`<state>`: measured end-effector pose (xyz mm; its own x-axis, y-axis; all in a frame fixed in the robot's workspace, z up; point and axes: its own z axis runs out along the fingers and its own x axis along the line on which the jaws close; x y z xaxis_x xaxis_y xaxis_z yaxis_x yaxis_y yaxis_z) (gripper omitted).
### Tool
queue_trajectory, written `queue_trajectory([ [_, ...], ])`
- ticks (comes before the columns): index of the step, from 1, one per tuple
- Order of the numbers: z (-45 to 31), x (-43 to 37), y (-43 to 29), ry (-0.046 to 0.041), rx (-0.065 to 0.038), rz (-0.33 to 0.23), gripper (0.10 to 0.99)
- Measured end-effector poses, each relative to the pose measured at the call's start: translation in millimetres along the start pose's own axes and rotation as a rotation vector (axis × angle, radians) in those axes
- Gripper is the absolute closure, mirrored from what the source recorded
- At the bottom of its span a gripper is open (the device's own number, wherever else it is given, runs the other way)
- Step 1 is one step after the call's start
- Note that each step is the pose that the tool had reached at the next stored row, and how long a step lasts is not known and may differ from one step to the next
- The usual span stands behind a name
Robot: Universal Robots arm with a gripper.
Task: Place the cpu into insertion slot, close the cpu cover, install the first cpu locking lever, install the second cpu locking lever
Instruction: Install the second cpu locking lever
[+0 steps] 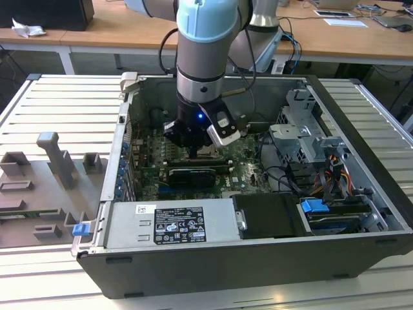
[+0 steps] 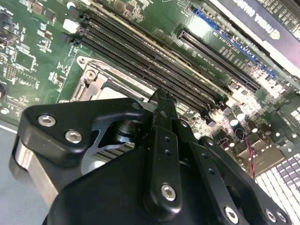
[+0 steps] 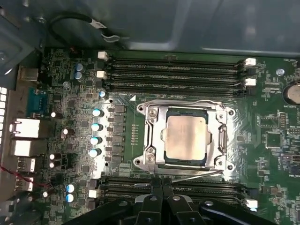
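In the first wrist view the cpu lies flat in the socket, its pale silver top showing through the window of the cpu cover. The cover lies down over it. A thin metal locking lever runs along the socket edge nearest my gripper. The gripper's two black fingers are pressed together, their tips right at that lever; I cannot tell if they touch it. In the second wrist view one fingertip hangs beside the socket's corner. The exterior view shows the gripper low over the motherboard inside the computer case.
Rows of memory slots flank the socket on both sides. A graphics card lies just in front of the gripper, with the power supply, cables and a drive cage around. Grey fixtures stand on the table at the exterior view's left.
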<state>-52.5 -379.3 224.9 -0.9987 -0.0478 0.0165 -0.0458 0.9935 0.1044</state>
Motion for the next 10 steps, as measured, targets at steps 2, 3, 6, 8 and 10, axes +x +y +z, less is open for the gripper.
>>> queue_trajectory([
  [2,0.5,1.4,-3.0,-0.0012,-0.016,0.0,0.98],
  [3,0.7,3.7,-5.9,-0.0032,-0.028,-0.001,0.98],
  [6,3.1,7.1,-8.1,-0.0035,-0.036,-0.01,0.98],
  [8,5.9,7.6,-8.4,0.0,-0.038,-0.039,0.98],
  [10,8.1,7.9,-8.6,0.0029,-0.041,-0.064,0.98],
])
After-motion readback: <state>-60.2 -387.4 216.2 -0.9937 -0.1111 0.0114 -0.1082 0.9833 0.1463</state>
